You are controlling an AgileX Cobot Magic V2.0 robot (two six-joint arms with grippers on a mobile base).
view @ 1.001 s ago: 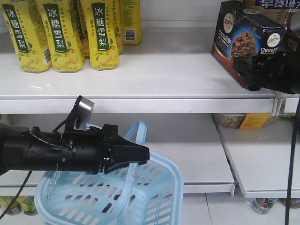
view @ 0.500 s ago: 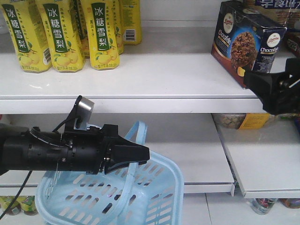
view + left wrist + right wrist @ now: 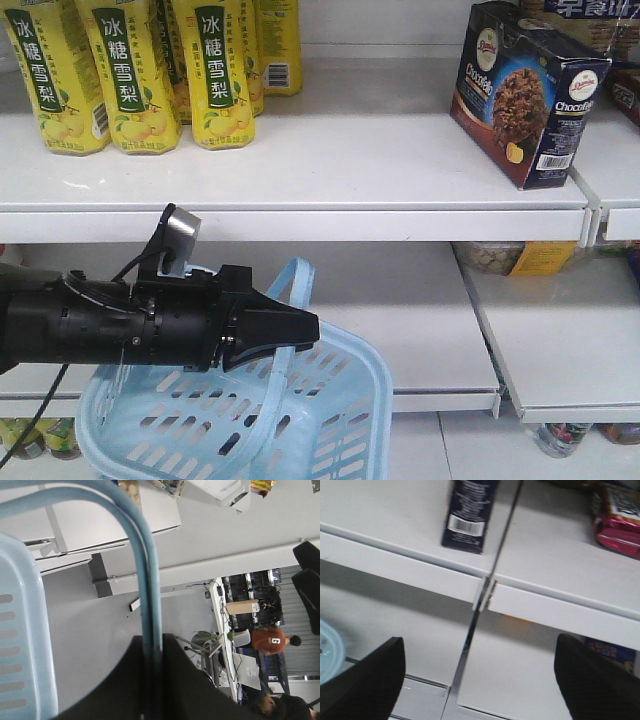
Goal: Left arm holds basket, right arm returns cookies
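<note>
- Front view: the cookies [image 3: 527, 92] stand on the upper shelf [image 3: 300, 165] at its right end, tilted a little, with the barcode side facing the front. Nothing grips the box.
- Yellow bottles [image 3: 135, 70] stand in a row at the left of the same shelf, well apart from the box.
- The left arm [image 3: 100, 320] reaches in from the left, below the upper shelf. Its hand [image 3: 285, 327] is clamped on a hoop handle [image 3: 292, 290] of the basket [image 3: 300, 420], which hangs in front of the lower shelf [image 3: 420, 330].
- A silver-faced camera bracket [image 3: 180, 235] sits on top of the arm.
- The right arm does not show in this view.
- Left wrist view: the two black fingers [image 3: 195, 690] are pressed together on the blue handle [image 3: 145, 580], which runs up between them. The slotted basket wall [image 3: 20, 650] fills the left edge.
- Right wrist view: the right hand [image 3: 480, 680] has its two dark fingers [image 3: 365, 685] set wide apart at the bottom corners, with nothing between them.
- The box [image 3: 467, 512] stands on the shelf [image 3: 385, 520] above, barcode label facing the camera, just left of the joint between two shelf boards.
- A red packet [image 3: 617, 520] lies on the next board to the right.
- A sliver of the basket [image 3: 330, 650] shows at the left edge.
</note>
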